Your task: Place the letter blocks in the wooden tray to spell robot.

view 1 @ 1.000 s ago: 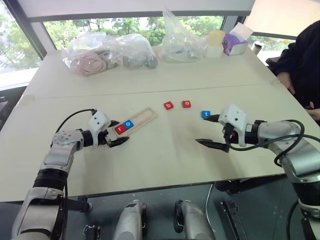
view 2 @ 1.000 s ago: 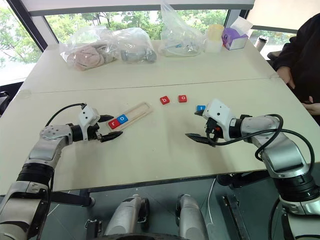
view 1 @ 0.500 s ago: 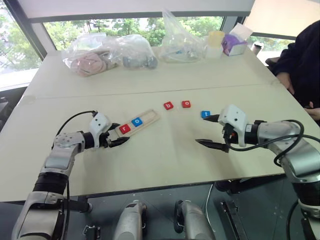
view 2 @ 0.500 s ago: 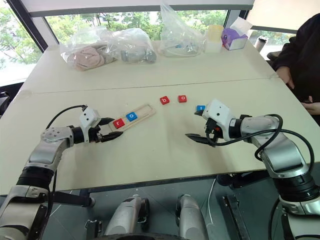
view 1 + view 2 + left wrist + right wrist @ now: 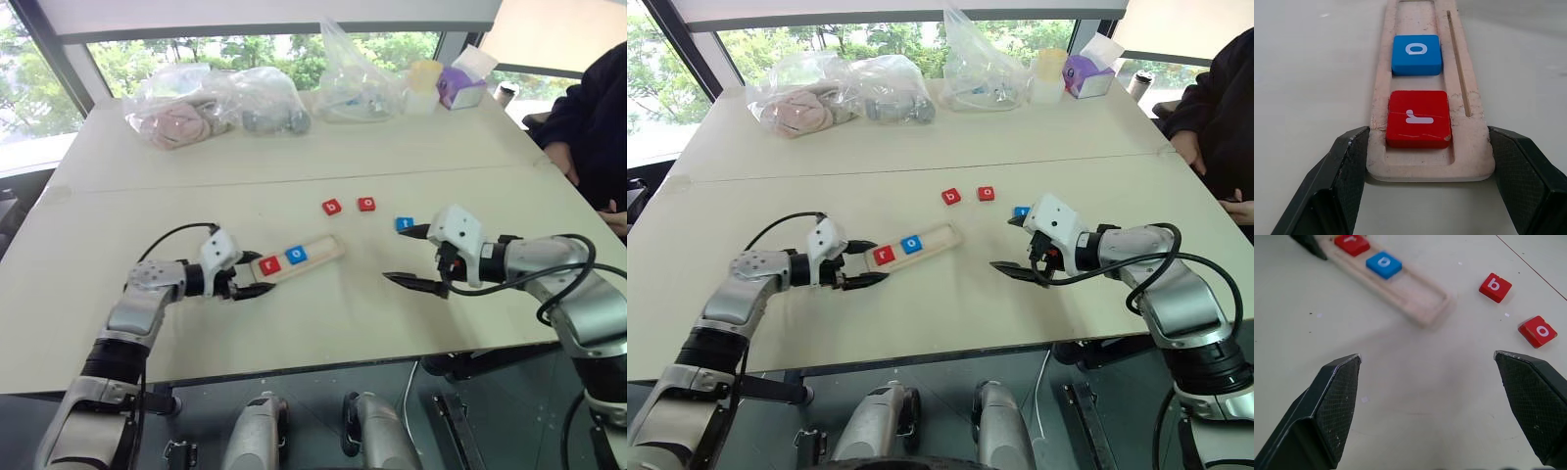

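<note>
While left hand [image 5: 1427, 161] pinches wooden tray [image 5: 1476, 147] end (r, o seated) | right hand [image 5: 1427, 382] spread

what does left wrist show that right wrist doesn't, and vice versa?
Left wrist: the left gripper shut on the near end of the wooden tray, one finger pressed against each long side.

Right wrist: the right gripper open over bare table, the loose red b block and red o block beyond the tray's far end.

Both: the tray with the red r block and blue o block seated side by side in its slot.
</note>
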### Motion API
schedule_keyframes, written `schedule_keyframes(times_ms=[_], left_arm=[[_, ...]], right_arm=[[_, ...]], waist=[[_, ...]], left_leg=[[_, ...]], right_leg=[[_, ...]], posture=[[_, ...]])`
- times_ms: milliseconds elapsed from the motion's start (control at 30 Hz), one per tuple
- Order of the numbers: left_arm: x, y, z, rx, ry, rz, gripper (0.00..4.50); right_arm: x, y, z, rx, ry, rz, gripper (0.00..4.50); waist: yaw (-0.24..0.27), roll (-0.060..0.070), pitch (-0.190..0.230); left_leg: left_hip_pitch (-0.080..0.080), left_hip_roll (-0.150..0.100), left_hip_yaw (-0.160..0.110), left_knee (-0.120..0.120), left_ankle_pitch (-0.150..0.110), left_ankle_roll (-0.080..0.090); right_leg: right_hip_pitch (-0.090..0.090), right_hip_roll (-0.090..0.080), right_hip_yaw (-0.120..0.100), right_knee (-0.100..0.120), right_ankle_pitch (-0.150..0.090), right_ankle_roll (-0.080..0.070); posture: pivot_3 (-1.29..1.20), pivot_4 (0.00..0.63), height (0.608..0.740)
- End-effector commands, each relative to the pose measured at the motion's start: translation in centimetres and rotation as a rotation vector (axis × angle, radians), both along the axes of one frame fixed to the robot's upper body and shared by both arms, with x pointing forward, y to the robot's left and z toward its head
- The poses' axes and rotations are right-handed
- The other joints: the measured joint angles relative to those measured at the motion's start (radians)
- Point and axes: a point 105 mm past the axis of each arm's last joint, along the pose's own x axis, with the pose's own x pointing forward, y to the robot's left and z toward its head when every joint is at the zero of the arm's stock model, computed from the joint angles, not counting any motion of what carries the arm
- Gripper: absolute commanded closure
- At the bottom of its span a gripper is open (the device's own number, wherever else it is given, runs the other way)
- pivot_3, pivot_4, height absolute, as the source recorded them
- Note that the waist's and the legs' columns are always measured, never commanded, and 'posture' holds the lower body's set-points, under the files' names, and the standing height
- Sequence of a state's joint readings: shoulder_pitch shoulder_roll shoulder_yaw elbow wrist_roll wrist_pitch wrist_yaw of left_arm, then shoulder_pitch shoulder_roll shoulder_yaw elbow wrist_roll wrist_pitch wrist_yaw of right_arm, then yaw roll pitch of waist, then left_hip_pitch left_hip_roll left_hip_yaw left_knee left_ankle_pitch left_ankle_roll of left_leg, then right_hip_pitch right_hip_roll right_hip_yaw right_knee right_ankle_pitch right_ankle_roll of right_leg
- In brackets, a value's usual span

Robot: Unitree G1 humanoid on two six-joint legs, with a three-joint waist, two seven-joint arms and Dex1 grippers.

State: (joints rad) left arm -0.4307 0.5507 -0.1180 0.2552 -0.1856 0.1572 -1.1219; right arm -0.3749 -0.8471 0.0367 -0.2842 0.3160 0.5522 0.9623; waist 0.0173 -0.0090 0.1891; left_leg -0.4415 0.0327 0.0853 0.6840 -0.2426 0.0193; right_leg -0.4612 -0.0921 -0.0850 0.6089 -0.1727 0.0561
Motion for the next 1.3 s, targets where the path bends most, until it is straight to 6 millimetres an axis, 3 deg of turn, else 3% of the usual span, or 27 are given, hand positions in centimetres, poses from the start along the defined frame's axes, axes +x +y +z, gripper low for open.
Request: schedule_keyframes(times_ms=[33,233,767,833,867,1100,1300], left_arm=[[-1.0,-3.0,-0.3,0.018,0.002,-0.151,1.36],[-1.0,-4.3,-0.4,0.061,-0.008,-0.220,1.36],[-1.1,-3.7,-1.1,0.161,-0.051,-0.213,1.36],[-1.0,-3.6,-1.2,0.162,-0.048,-0.202,0.33],[-1.0,-3.6,-1.2,0.162,-0.047,-0.200,0.05],[-1.7,-2.7,-0.9,0.135,-0.015,-0.177,0.05],[-2.3,-1.0,1.5,0.082,-0.052,-0.110,0.05]], right_arm=[[-0.3,0.6,1.3,-0.012,-0.063,0.029,0.00],[-0.6,0.5,1.3,-0.011,-0.060,0.021,0.00],[-0.5,0.8,1.1,-0.007,-0.065,0.023,0.00],[-0.4,0.8,1.1,-0.009,-0.066,0.025,0.00],[-0.4,0.8,1.2,-0.009,-0.066,0.025,0.00],[-0.1,1.0,1.4,0.002,-0.072,0.030,0.00],[2.1,2.5,2.4,0.107,-0.116,0.000,0.00]], waist=[[0.001,0.000,0.000],[-0.002,0.000,0.000],[-0.002,0.000,0.000],[-0.002,0.000,0.000],[-0.003,0.000,0.000],[-0.005,0.000,0.000],[-0.015,0.000,0.000]], left_leg=[[0.000,0.000,0.000,0.000,0.000,0.000],[0.000,0.000,0.000,0.000,0.000,0.000],[0.000,0.000,0.000,0.000,0.000,0.000],[0.000,0.000,0.000,0.000,0.000,0.000],[0.000,0.000,-0.001,0.000,0.000,0.000],[0.000,0.000,-0.001,0.000,0.000,0.000],[0.000,0.002,-0.001,0.000,0.000,0.000]], right_leg=[[0.000,0.000,0.000,0.000,0.000,0.000],[0.000,0.001,0.000,0.000,0.000,0.000],[0.000,0.000,0.000,0.000,0.000,0.000],[0.000,0.000,0.000,0.000,0.000,0.000],[0.000,0.000,0.000,0.000,0.000,0.000],[0.000,0.001,0.000,0.001,0.000,0.000],[-0.001,0.003,0.000,0.002,0.000,0.000]], posture=[[0.00,0.150,0.725],[0.00,0.150,0.725],[0.00,0.150,0.725],[0.00,0.150,0.725],[0.00,0.150,0.725],[0.00,0.150,0.725],[0.00,0.150,0.725]])
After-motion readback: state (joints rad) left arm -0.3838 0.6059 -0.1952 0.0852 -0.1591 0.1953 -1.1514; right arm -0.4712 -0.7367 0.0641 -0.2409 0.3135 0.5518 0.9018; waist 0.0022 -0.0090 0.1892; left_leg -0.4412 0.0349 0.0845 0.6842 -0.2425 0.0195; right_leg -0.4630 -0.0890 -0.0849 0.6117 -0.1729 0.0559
